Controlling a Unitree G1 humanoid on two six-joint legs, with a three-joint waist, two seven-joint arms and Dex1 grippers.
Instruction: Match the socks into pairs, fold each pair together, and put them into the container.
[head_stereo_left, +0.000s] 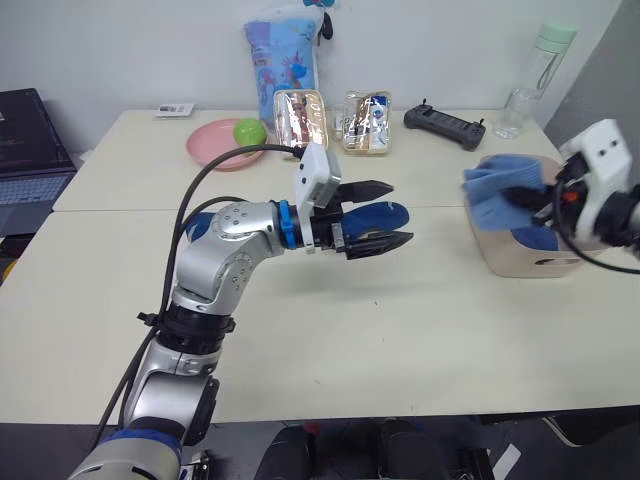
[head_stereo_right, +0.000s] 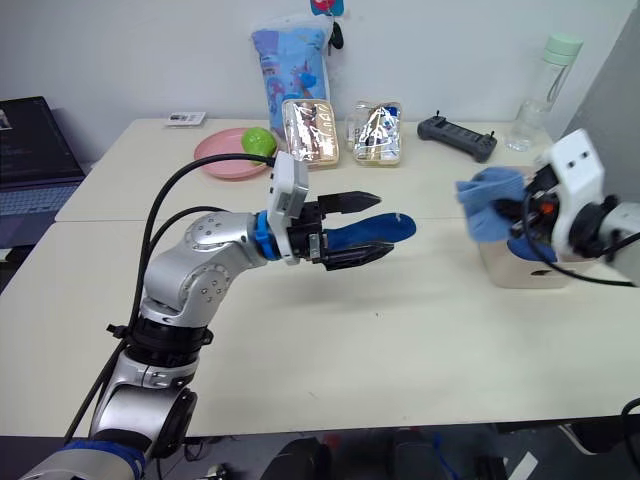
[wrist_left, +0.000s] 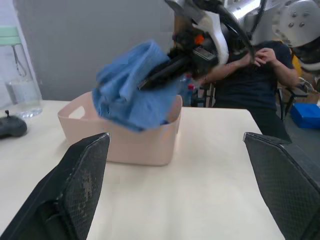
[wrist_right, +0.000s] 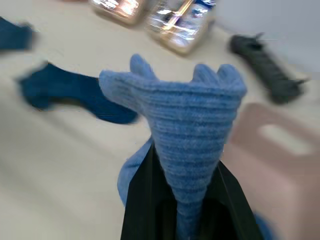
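over table, right gripper (head_stereo_left: 530, 197) pinches light blue sock (head_stereo_left: 495, 190) seemingly above container (head_stereo_left: 520, 258)

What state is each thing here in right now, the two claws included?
Left gripper: open, empty, above the table.
Right gripper: shut on the light blue sock, at the tub's edge.
Tub: upright, a blue sock inside.
Dark blue sock: flat on the table.
Bottle: upright, capped.
Plate: holds a green ball.

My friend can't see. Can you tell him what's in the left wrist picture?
The right gripper holds a bunched light blue knit sock above a pale pink plastic tub on a cream table, with the left gripper's black fingers wide apart.
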